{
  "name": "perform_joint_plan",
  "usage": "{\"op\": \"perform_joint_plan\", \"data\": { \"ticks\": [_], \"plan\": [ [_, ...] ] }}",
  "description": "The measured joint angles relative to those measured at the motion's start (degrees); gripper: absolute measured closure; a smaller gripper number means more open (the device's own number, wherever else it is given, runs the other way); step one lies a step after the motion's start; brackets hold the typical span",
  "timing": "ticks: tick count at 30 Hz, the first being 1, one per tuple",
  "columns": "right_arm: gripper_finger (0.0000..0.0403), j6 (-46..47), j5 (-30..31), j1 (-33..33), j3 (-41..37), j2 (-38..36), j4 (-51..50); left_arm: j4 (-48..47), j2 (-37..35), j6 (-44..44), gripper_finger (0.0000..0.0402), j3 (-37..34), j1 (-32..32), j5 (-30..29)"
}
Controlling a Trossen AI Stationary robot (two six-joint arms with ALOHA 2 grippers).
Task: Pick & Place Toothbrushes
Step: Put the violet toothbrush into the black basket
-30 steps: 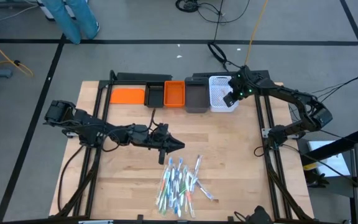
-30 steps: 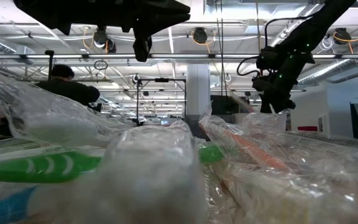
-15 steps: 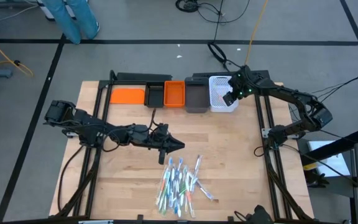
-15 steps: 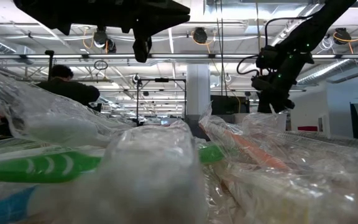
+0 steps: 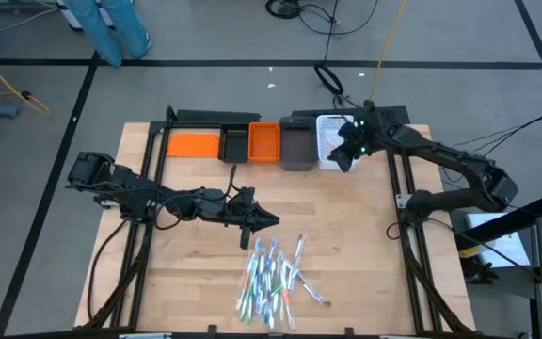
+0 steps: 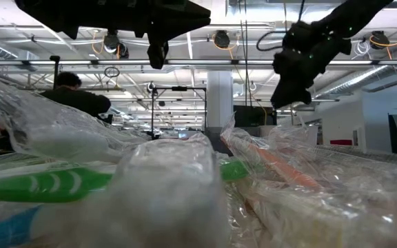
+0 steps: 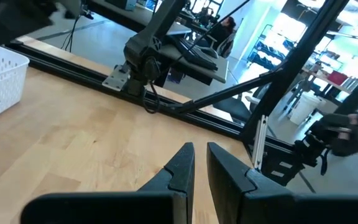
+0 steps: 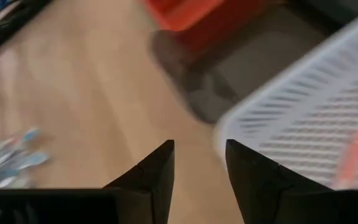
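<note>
You are in a large open robotics lab: a pale wooden table [image 5: 346, 245] on a black metal frame [image 5: 407, 245] stands on grey floor marked with black tape lines [image 5: 252, 62], beneath exposed ceiling pipes [image 6: 219, 63], with a seated person [image 6: 74, 93] at distant workstations.
</note>
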Motion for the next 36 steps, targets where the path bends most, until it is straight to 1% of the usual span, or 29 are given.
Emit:
{"op": "perform_joint_plan", "data": {
  "ticks": [7, 15, 21, 28, 32, 36],
  "plan": [
    [0.0268, 3.29, 0.06, 12.22, 0.00, -3.12, -0.19, -0.90, 0.00, 0.02, 0.0360, 0.02, 0.00, 0.00],
    [0.0268, 3.78, 0.97, 26.90, 0.00, -3.27, -0.11, -1.16, 0.00, 0.02, 0.0360, 0.02, 0.00, 0.00],
    [0.0268, 3.80, 8.38, 38.74, 0.00, -3.14, -0.03, -1.18, 0.00, 0.83, 0.0360, 0.02, 0.00, 0.00],
    [0.0268, 4.48, 18.25, 50.70, 0.00, -2.16, 1.49, -1.20, 0.00, 0.55, 0.0360, 0.02, -0.07, 0.00],
    [0.0268, 4.56, 24.21, 56.95, 0.00, 0.31, 4.83, -1.22, 0.00, 0.52, 0.0360, 0.02, -0.14, 0.00],
    [0.0268, 2.89, 28.78, 62.27, 0.00, 5.67, 8.94, -1.25, 0.00, 0.42, 0.0360, 0.02, -0.46, 0.00]
  ]
}}
